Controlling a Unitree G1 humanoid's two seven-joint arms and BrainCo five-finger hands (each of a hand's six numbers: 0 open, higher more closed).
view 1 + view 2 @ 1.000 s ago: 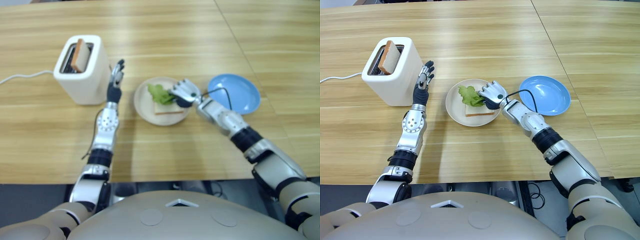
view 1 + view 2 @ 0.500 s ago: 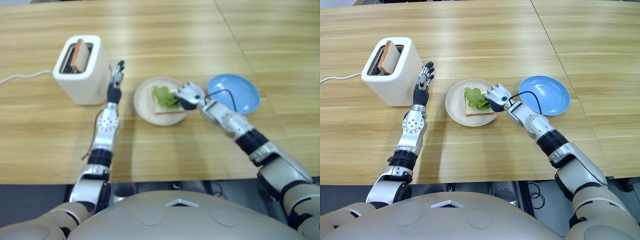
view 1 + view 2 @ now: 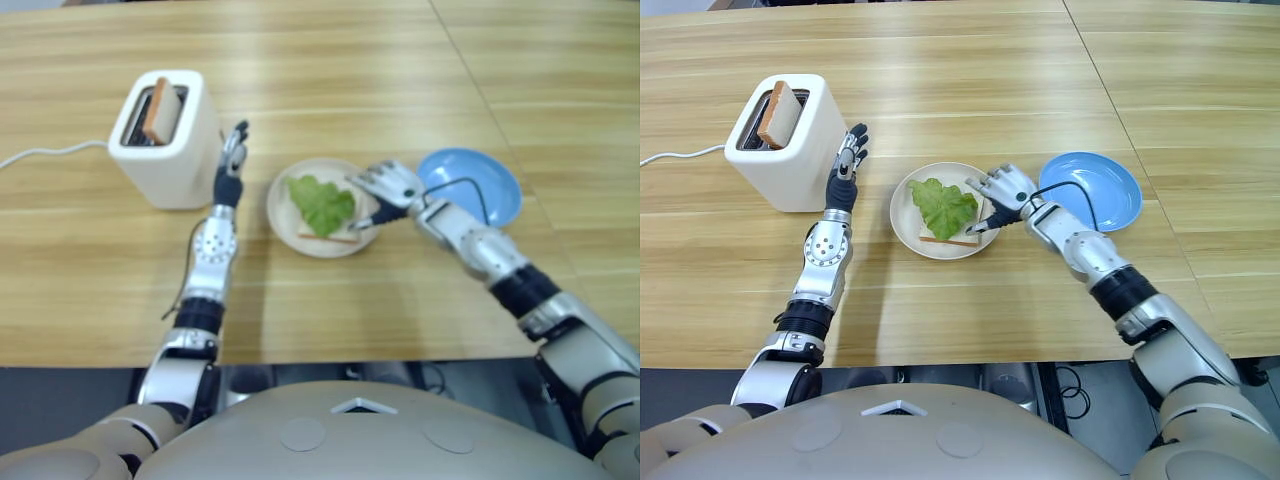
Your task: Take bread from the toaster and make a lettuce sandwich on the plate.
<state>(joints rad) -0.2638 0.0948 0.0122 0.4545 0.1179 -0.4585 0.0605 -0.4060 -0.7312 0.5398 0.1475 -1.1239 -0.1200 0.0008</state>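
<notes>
Fingers (image 3: 852, 140) of the left hand (image 3: 845, 168) stand straight and slightly apart, holding nothing, just beside the white toaster (image 3: 790, 165) at its 3 o'clock. One slice of bread (image 3: 780, 100) stands in the toaster's slot. On the beige plate (image 3: 902, 215) a second slice (image 3: 952, 238) lies flat with the lettuce (image 3: 943, 205) spread on top. At that plate's 3 o'clock rim is the right hand (image 3: 1008, 188), fingers spread and gripping nothing. A blue plate (image 3: 1095, 190) lies at the hand's 3 o'clock.

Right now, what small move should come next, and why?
Probably raise the left hand to the slice in the toaster: the lettuce lies on bread on the beige plate with no top slice, and that hand is open beside the toaster.
</notes>
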